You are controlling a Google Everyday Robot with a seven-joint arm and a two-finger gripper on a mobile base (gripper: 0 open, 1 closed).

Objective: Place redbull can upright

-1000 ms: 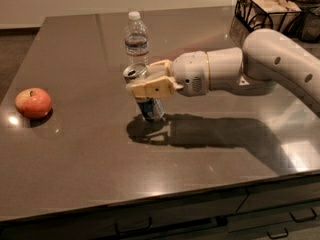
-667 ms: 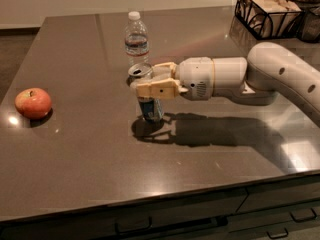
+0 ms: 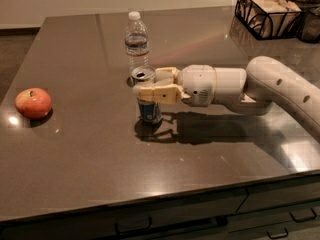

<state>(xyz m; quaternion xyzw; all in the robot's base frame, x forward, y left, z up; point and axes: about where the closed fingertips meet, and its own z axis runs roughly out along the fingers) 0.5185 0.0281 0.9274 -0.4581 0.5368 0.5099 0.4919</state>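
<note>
The redbull can (image 3: pixel 149 110) is a slim silver and blue can with an open silver top. It stands upright near the middle of the dark table (image 3: pixel 90 154), its base at the surface over its shadow. My gripper (image 3: pixel 148 84) reaches in from the right and is opening around the can's upper half. One tan finger (image 3: pixel 156 92) crosses the can's front and the other (image 3: pixel 166 74) sits behind it. The white arm (image 3: pixel 280 89) stretches away to the right.
A clear water bottle (image 3: pixel 136 41) with a white cap stands just behind the can. A red apple (image 3: pixel 33 103) lies at the left edge. A black wire basket (image 3: pixel 267 14) stands at the back right. The table's front edge has drawers below.
My arm has come down a little and the can has sunk slightly with it, from a slight tilt to upright at the tabletop. The bottle and apple have not moved.
</note>
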